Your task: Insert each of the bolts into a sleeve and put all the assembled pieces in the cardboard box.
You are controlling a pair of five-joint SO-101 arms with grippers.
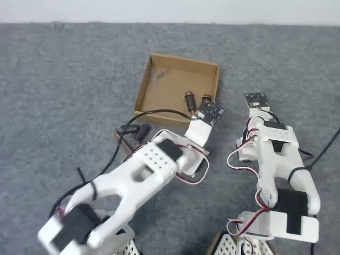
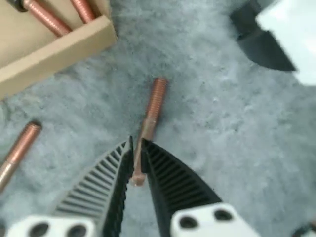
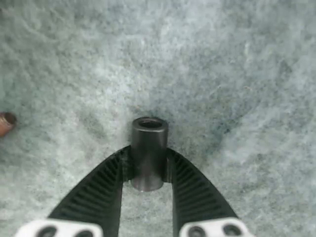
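Copper-coloured threaded metal bolt (image 2: 150,111) lies on the carpet beneath the closed, empty ribbed black fingers (image 2: 168,173) of the left gripper (image 2: 137,144). Its shank points out along the grey carpet (image 2: 222,123), just outside a corner of the open brown cardboard box (image 2: 59,49). A second copper bolt (image 2: 19,147) lies loose on the carpet beside the same box wall. Inside the box, close to that corner, two assembled bolt-and-sleeve pieces (image 1: 189,101) lie side by side. The right gripper (image 3: 148,152) is clamped around a short black cylindrical sleeve (image 3: 149,136), whose open end points away from the wrist. In the high view this arm sits off the box's side, past that corner.
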